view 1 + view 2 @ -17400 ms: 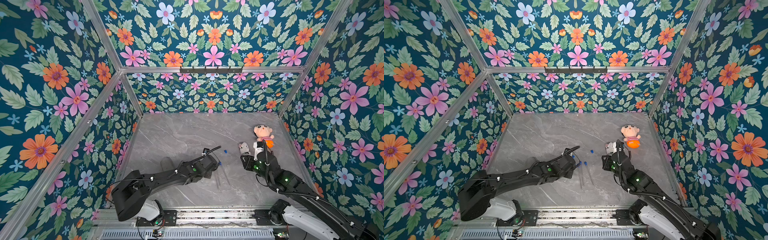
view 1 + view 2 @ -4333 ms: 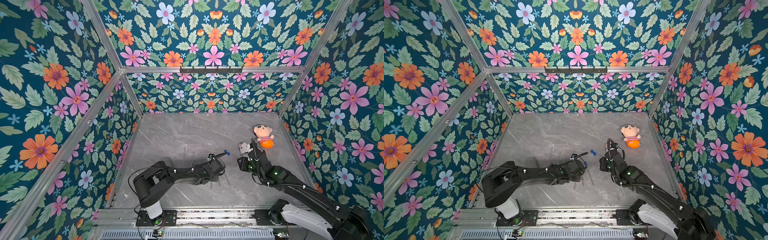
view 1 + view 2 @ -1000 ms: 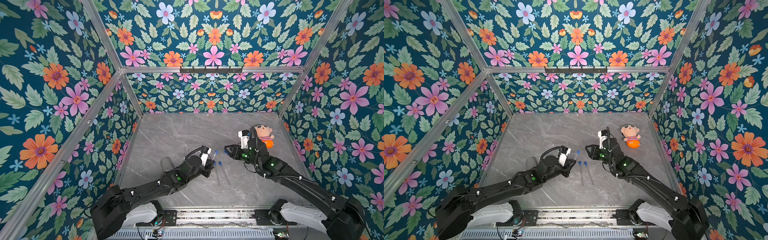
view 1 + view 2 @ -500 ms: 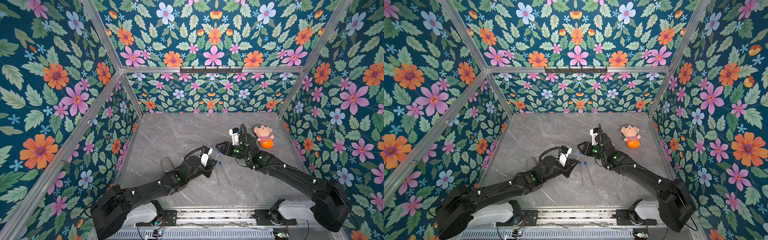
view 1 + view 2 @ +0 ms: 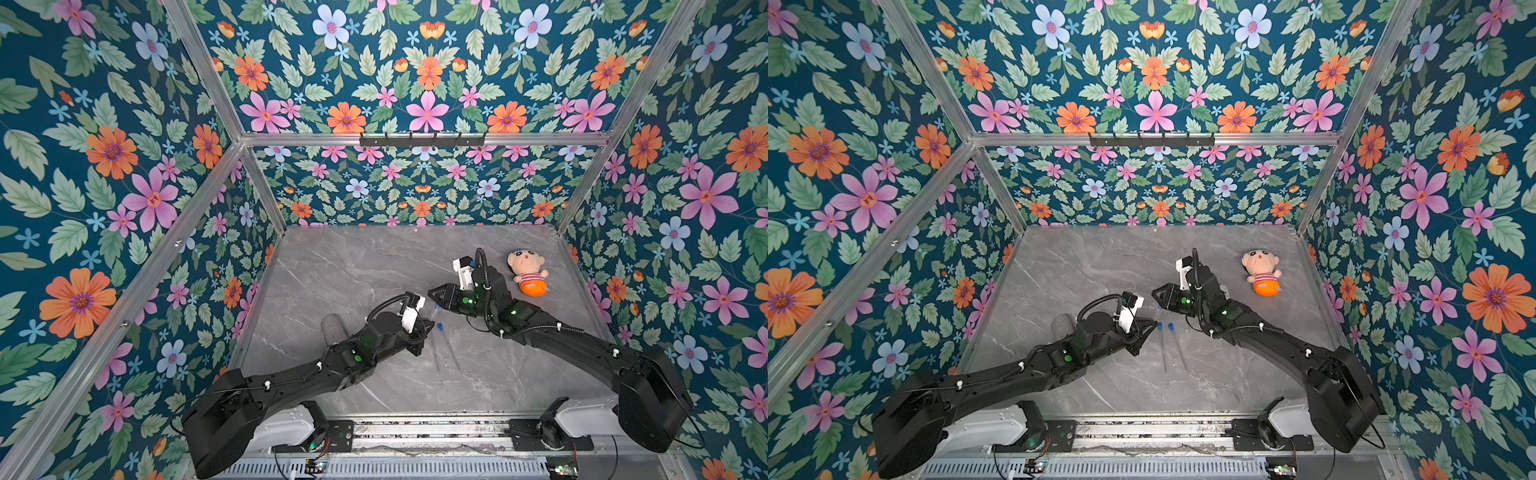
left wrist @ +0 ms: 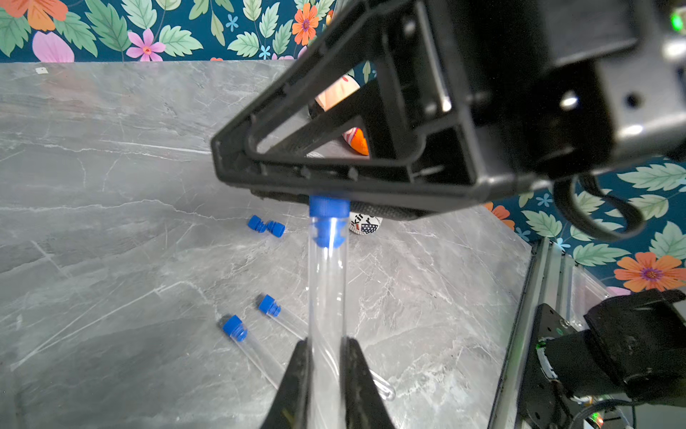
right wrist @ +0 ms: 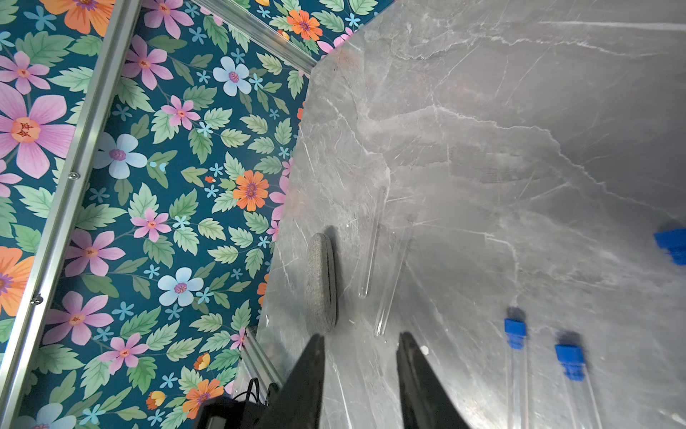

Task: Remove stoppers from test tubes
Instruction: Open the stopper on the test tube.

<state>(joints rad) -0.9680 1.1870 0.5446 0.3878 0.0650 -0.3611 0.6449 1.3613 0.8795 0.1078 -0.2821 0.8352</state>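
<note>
— What's nearest us?

— Two thin clear plastic test tubes (image 6: 260, 358) lying flat on the grey marble desk (image 5: 353, 257), each still plugged by a small bright blue plastic stopper (image 6: 234, 327). Just left of them the left hand (image 6: 326, 341) stays clamped round a third clear tube (image 6: 326, 282), lifted off the desk with its blue plug (image 6: 328, 208) pointing away.

— And what has changed?

— The right hand (image 7: 361, 335) has swung in leftward from beside the plush doll (image 5: 527, 276) at the far right. In the left wrist view one of its fingers now meets that plug. Its jaws are narrowing but stand apart, with nothing between them in its own wrist view.

— Meaning?

— The pull looks close, not begun. Farther off, two loose blue stoppers (image 6: 266, 226) on the desk suggest two tubes are done; I'd judge three remain
</note>
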